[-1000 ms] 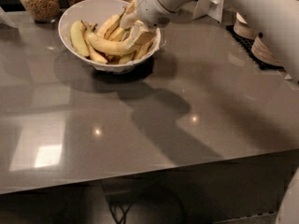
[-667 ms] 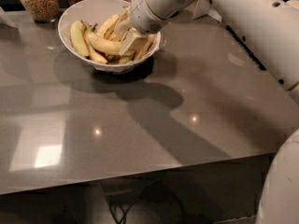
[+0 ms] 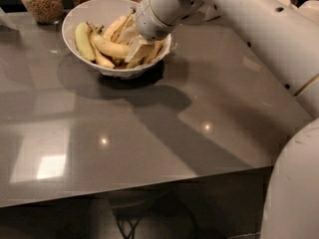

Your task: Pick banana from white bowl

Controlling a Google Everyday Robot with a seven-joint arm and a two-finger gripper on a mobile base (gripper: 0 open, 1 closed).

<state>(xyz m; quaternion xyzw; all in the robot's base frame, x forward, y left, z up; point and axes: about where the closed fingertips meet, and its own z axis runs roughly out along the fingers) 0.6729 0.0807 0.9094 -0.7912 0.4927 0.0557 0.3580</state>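
Camera view | white bowl (image 3: 82, 8) at far left of grey counter (image 3: 149, 133), heaped with bananas | banana (image 3: 110, 47) lies atop the heap, stem up-left, so likely reachable from above | gripper (image 3: 138, 51) inside bowl's right half, at banana's thick end; part open | jars (image 3: 44, 1) behind bowl, apart

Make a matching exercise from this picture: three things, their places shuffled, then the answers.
1. long smooth yellow banana
2. robot's white gripper
3. glass jar of brown grains

A. behind the large round white bowl, at the far left
B. down in the bowl's right side
C. lying in the bowl, left of the gripper

Pairs: 1-C, 2-B, 3-A
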